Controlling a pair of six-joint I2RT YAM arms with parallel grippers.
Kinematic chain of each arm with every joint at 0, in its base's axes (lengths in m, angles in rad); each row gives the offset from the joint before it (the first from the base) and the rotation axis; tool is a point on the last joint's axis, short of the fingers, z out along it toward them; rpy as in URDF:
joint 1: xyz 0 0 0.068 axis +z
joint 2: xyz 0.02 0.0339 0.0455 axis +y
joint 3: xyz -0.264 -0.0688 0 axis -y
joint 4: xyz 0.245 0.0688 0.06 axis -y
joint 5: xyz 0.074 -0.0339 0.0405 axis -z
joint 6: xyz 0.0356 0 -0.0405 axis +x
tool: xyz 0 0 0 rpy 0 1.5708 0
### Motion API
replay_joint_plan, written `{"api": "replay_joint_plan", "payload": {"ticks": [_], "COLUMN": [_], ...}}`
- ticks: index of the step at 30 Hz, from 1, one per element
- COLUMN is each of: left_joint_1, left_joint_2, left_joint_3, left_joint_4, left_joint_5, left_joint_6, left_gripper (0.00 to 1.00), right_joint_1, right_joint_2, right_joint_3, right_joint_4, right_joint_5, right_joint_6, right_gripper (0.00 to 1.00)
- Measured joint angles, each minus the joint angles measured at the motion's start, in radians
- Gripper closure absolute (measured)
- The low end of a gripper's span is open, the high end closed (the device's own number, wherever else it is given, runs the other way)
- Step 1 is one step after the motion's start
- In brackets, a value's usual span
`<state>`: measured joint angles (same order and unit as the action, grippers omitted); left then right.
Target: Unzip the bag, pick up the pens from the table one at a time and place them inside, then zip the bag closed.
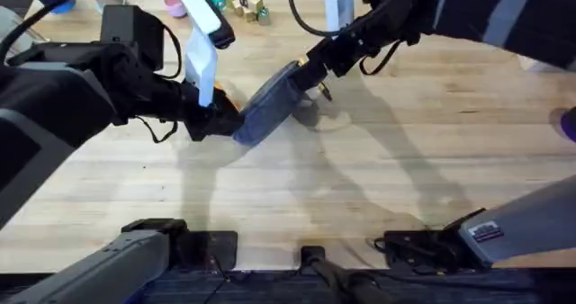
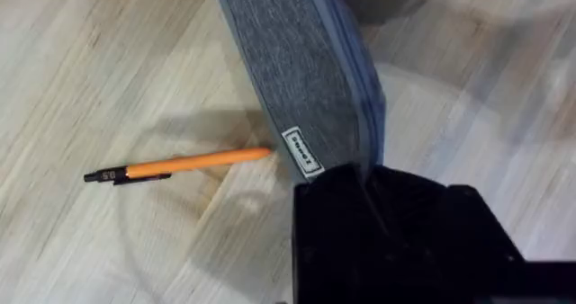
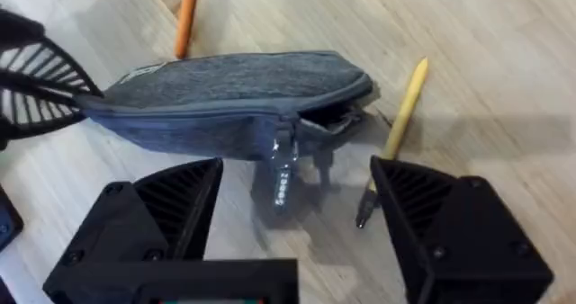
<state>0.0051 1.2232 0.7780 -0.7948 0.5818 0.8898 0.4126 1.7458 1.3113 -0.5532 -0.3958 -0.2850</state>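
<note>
Light wood table (image 1: 360, 169), butcher-block planks w/ clear grain; at its far edge small toy blocks (image 1: 247, 4) and a pink cup (image 1: 175, 4), well apart from the bag. The bag (image 1: 270, 108) sits mid-table: long grey-blue woven-fabric pouch, soft and a bit slumped, small white label (image 2: 301, 150) sewn near one end, zipper along the top. Zip is open a short way at one end, metal pull tab (image 3: 282, 176) hanging down the side. Left gripper (image 1: 220, 117) is clamped on the bag's label end, black fingers pinched tight on the fabric, that end looks lifted. Right gripper (image 3: 297, 210) hangs just beside the zip-pull end, black ribbed fingers spread wide, nothing in them, pull tab between them but not touched. Two thin pens on the wood: orange pen (image 2: 180, 165) w/ black tip and clip, one end touching or tucked under the bag by the label; yellower pen (image 3: 399, 120) just beside the partly open end.
</note>
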Motion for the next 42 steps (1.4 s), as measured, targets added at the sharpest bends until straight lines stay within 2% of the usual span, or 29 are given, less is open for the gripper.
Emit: {"api": "replay_joint_plan", "payload": {"ticks": [6, 14, 19, 28, 30, 31, 32, 33, 42], "left_joint_1": [0.000, 0.000, 0.000, 0.000, 0.000, 0.000, 0.000, 0.000, 0.000], "left_joint_2": [0.000, 0.000, 0.000, 0.000, 0.000, 0.000, 0.000, 0.000, 0.000], "left_joint_3": [0.000, 0.000, 0.000, 0.000, 0.000, 0.000, 0.000, 0.000, 0.000], "left_joint_4": [0.000, 0.000, 0.000, 0.000, 0.000, 0.000, 0.000, 0.000, 0.000], "left_joint_5": [0.000, 0.000, 0.000, -0.001, -0.001, -0.001, -0.002, -0.002, -0.002], "left_joint_6": [0.000, 0.000, 0.000, 0.000, 0.000, 0.000, 0.000, 0.000, 0.000], "left_gripper": [0.957, 0.957, 0.957, 0.957, 0.957, 0.957, 0.957, 0.957, 0.958], "right_joint_1": [0.004, 0.006, 0.009, 0.030, 0.029, 0.029, 0.029, 0.029, 0.029], "right_joint_2": [0.034, 0.036, 0.036, 0.036, 0.036, 0.036, 0.036, 0.036, 0.036], "right_joint_3": [0.000, 0.000, 0.000, 0.000, 0.000, 0.000, 0.000, 0.000, 0.000], "right_joint_4": [0.010, 0.030, 0.030, 0.050, 0.051, 0.052, 0.053, 0.053, 0.053], "right_joint_5": [0.000, 0.000, 0.000, 0.012, 0.017, 0.021, 0.027, 0.032, 0.036], "right_joint_6": [0.032, 0.046, 0.047, 0.050, 0.050, 0.050, 0.051, 0.052, 0.053], "right_gripper": [0.105, 0.370, 0.455, 0.671, 0.749, 0.808, 0.908, 0.950, 0.972]}}
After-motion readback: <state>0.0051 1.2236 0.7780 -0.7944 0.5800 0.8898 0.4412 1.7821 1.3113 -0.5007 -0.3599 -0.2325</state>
